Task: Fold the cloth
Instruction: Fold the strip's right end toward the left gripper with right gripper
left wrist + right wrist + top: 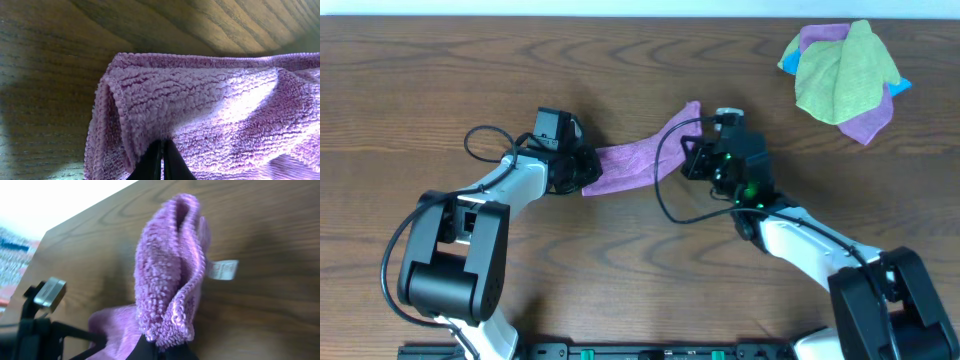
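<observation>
The lilac cloth (640, 155) lies with its left part on the middle of the table, and only its right end is lifted. My left gripper (582, 170) is shut on its left end; in the left wrist view the black fingers (162, 157) pinch the cloth (210, 105) at a folded edge. My right gripper (692, 150) is shut on the right end; in the right wrist view the fingers (160, 350) hold a bunched corner of the cloth (170, 270) upright. The small white tag (223, 270) sticks out to the right of that corner.
A pile of other cloths sits at the back right: a yellow-green one (845, 70) on top, purple (865, 120) and blue (900, 86) edges under it. The left arm's black cable (485, 140) loops over the wooden table (420, 80).
</observation>
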`<state>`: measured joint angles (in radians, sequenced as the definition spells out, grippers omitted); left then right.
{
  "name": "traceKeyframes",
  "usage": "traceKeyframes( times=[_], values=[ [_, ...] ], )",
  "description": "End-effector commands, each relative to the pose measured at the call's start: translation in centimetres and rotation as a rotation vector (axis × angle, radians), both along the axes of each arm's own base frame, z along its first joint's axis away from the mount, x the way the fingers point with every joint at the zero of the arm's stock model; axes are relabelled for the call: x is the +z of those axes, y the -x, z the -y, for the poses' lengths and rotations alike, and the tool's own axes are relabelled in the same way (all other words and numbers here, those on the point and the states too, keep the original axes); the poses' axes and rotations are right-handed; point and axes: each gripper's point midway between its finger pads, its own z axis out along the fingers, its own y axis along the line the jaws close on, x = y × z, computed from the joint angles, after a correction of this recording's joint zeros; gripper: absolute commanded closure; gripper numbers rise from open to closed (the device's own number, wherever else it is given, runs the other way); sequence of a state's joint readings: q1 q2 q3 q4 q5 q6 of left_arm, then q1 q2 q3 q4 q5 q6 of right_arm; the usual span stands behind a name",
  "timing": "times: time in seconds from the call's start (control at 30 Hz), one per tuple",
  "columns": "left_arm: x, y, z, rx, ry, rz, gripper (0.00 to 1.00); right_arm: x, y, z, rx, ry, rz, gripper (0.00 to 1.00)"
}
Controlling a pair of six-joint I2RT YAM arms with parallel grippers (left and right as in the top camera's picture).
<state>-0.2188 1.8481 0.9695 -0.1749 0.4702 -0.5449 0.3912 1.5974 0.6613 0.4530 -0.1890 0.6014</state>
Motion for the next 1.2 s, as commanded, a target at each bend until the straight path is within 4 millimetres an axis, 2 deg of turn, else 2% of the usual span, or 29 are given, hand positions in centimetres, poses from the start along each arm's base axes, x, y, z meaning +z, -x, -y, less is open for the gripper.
traceKeyframes(
  times=[0.0,0.1,0.4,0.57,0.73,0.93,1.17],
  values=[
    [-0.4,-0.3,-0.2,-0.008,-0.015,0.003,0.94,1.9,0.3,-2.5,0.074,-0.008,0.05,0.99],
    [-0.4,-0.3,-0.2,-0.008,-0.015,0.003,0.94,2.7,0.8,-4.3,0.115,-0.016,0.067,0.99],
    [-0.4,-0.3,-0.2,-0.008,-0.015,0.004,0.94,3.6,2.4,-7.7,0.182,-0.023,0.086,0.99],
    [-0.4,-0.3,-0.2,-0.009,-0.015,0.004,0.94,3.0,3.0,-8.9,0.192,-0.019,0.07,0.99],
    [-0.4,-0.3,-0.2,-0.008,-0.015,0.003,0.94,1.7,3.0,-11.1,0.228,-0.009,0.037,0.99],
    [-0.1,-0.3,-0.7,0.003,-0.009,-0.001,0.94,1.0,2.9,-11.2,0.229,0.014,0.001,0.99],
    [1.5,-0.6,-2.3,0.017,-0.013,0.028,0.94,0.7,3.4,-11.6,0.235,0.036,-0.005,0.99]
  ],
)
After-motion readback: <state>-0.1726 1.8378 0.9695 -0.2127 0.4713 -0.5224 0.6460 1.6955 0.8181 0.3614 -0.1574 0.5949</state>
